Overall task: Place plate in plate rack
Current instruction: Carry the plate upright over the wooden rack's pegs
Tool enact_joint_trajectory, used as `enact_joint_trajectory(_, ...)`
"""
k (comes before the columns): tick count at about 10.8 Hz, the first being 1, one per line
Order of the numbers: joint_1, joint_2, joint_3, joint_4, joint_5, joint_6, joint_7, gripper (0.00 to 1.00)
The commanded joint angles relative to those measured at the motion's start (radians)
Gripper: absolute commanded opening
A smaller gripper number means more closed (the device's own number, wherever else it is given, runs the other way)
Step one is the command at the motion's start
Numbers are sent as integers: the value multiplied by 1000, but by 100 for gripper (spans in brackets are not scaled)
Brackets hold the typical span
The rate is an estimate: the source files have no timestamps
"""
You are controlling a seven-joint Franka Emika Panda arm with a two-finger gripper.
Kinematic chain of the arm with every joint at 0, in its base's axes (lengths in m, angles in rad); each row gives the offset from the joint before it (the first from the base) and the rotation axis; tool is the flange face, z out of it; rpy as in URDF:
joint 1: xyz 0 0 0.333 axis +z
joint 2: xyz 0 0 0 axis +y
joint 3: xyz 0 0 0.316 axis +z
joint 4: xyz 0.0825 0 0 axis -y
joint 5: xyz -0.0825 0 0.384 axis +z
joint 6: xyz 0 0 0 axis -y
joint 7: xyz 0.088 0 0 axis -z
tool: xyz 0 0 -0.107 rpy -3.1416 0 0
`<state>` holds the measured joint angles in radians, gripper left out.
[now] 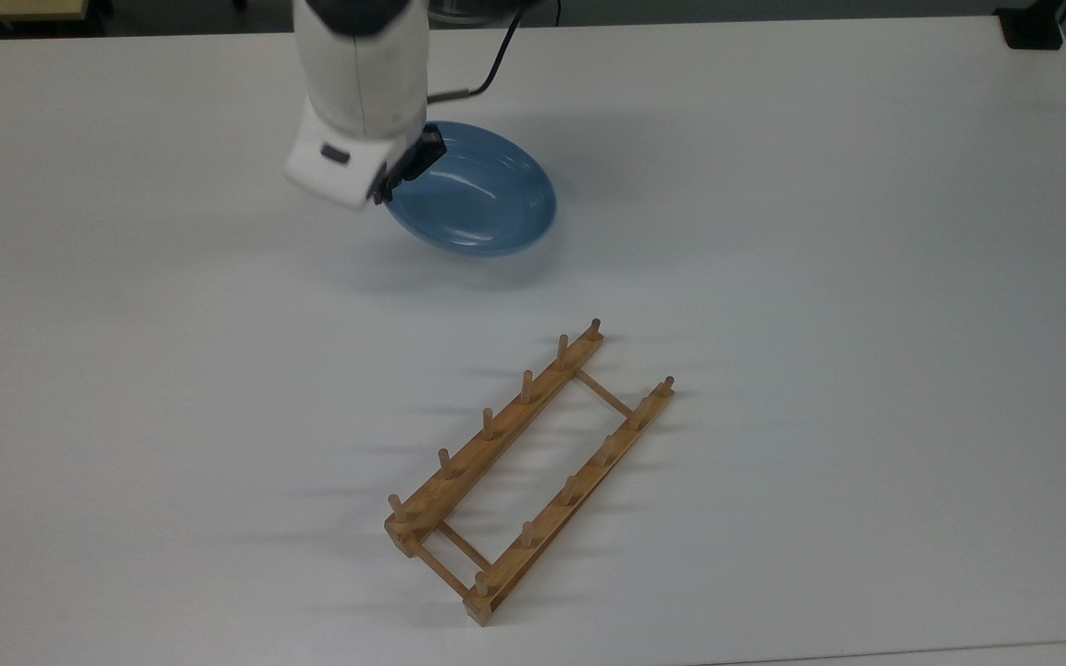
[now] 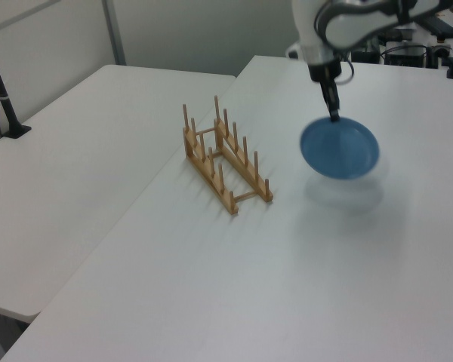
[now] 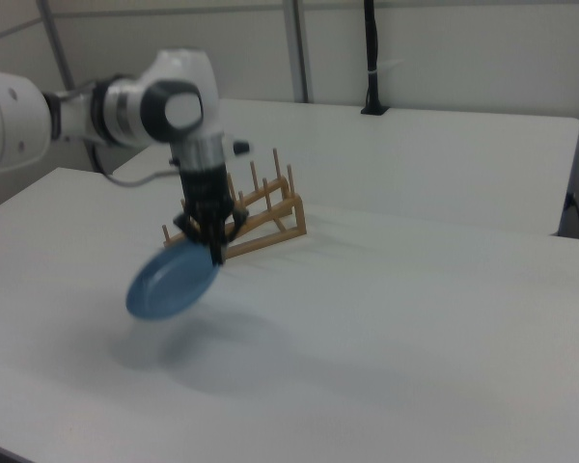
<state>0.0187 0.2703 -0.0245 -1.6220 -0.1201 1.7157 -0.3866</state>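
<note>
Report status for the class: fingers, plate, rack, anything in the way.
Gripper fingers shut on plate rim. Plate airborne, tilted, hanging below the gripper. Plate rack empty. Table between plate and rack bare.

Plate: round glossy light-blue plate (image 2: pixel 340 148), tilted, off the white table (image 2: pixel 211 286), its shadow below.
Gripper: dark two-finger gripper (image 2: pixel 334 116) pinching the plate's upper rim.
Rack: low light-brown wooden peg rack (image 2: pixel 225 161), to the left view's left of the plate, apart from it.
</note>
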Motion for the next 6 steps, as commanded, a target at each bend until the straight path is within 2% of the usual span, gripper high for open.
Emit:
enact_joint_trajectory(1,20,-19,-8,164,66,-38,138,0)
enact_joint_trajectory(3,23,-19,-8,236,105,1,263,0)
enact_joint_trajectory(6,98,-23,-11,231,73,196,452,0)
